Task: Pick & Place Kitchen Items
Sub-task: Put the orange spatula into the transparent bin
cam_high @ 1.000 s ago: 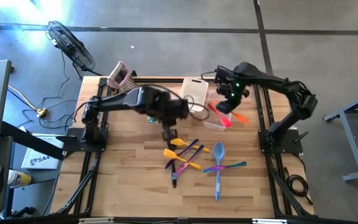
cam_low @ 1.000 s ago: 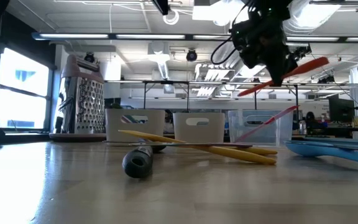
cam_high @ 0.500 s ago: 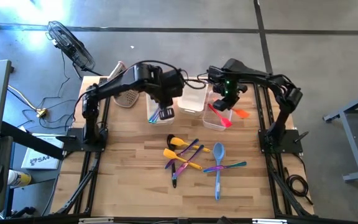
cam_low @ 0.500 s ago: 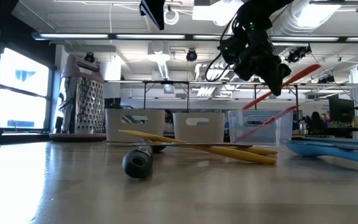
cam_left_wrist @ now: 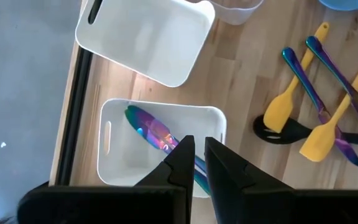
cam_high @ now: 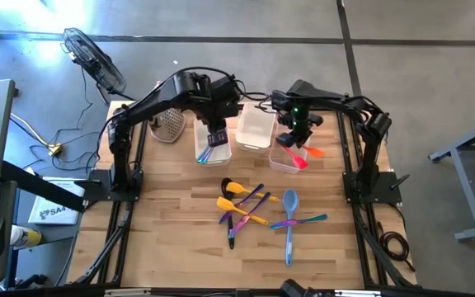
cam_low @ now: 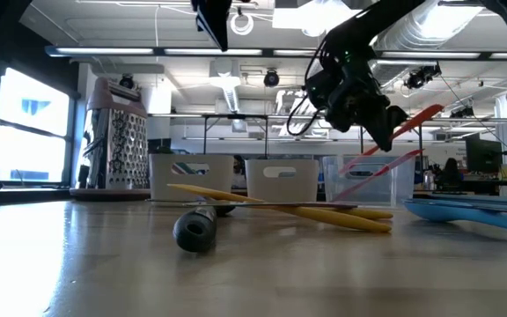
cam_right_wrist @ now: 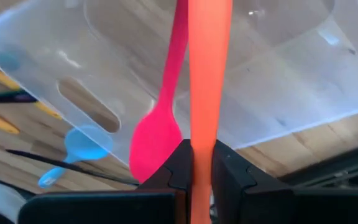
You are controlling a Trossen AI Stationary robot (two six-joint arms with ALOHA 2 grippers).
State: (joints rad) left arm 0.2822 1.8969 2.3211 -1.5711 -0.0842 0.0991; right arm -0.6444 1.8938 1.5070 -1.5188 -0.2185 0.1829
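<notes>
My left gripper (cam_high: 217, 136) hangs shut above the left white tub (cam_high: 213, 150), with an iridescent spoon (cam_left_wrist: 149, 127) lying in the tub below its fingertips. My right gripper (cam_high: 295, 139) is shut on an orange utensil (cam_low: 416, 119) over the clear tub (cam_high: 289, 158). A pink-red spoon (cam_right_wrist: 160, 127) lies in that tub, its end leaning on the wall. The middle white tub (cam_high: 254, 130) stands between the two. Several loose utensils (cam_high: 258, 210) lie in a heap at mid table. My left gripper has nothing between its two fingers, which point steeply down. The iridescent spoon's bowl (cam_left_wrist: 138, 118) points toward the left tub's far end. My right gripper pinches the orange utensil's shaft (cam_right_wrist: 202, 134) between its two fingers, which come from above and slant steeply down. The utensil is lifted clear. It sticks out past the fingers toward the table's right, its free end (cam_low: 438, 110) higher than the gripped part.
A pink-topped metal grater (cam_high: 167, 124) stands at the far left beside the tubs. The heap holds yellow spatulas (cam_left_wrist: 319, 134), a black spoon (cam_left_wrist: 284, 132), purple ones and a blue spoon (cam_high: 289, 216). Bare wood lies along the near edge.
My left gripper has swung from above the heap toward the far edge and now hangs over the left white tub. My right gripper has sunk toward the clear tub and tipped a little, carrying the orange utensil with it.
</notes>
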